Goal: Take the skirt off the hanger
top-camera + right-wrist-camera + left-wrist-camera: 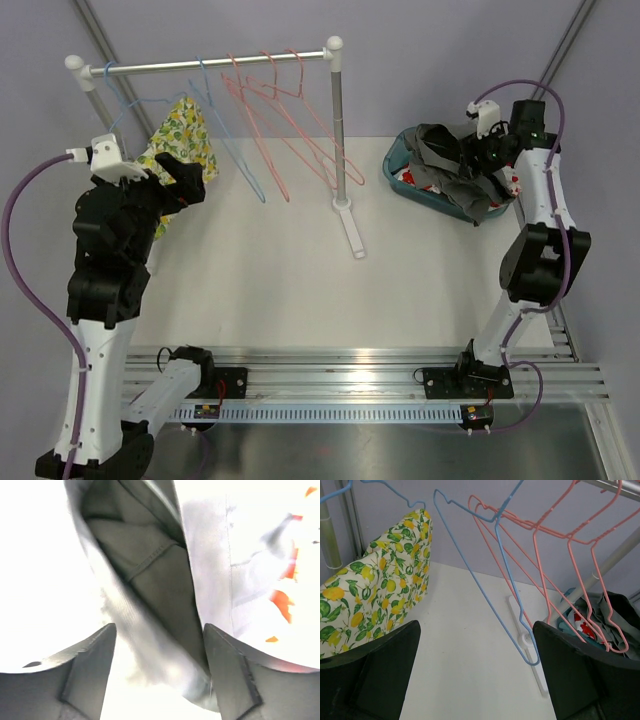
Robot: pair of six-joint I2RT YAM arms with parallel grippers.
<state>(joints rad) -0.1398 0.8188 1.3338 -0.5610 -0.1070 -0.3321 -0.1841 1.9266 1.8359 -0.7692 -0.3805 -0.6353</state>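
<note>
The skirt (185, 135), white with a yellow lemon and green leaf print, hangs on a light blue hanger (128, 100) at the left end of the rail. In the left wrist view the skirt (375, 580) fills the left side, just beyond the left finger. My left gripper (188, 172) (476, 627) stands open right beside the skirt, with only bare table between its fingers. My right gripper (493, 155) (159, 630) hovers open over a pile of clothes; a blurred grey garment (150, 570) runs between the fingers, against the right one.
A metal rail (215, 65) on a post (338, 120) with a white foot (352, 232) carries an empty blue hanger (232, 145) and several pink hangers (285, 115). A teal basket (393, 168) at the right holds grey and red-white clothes (455, 170).
</note>
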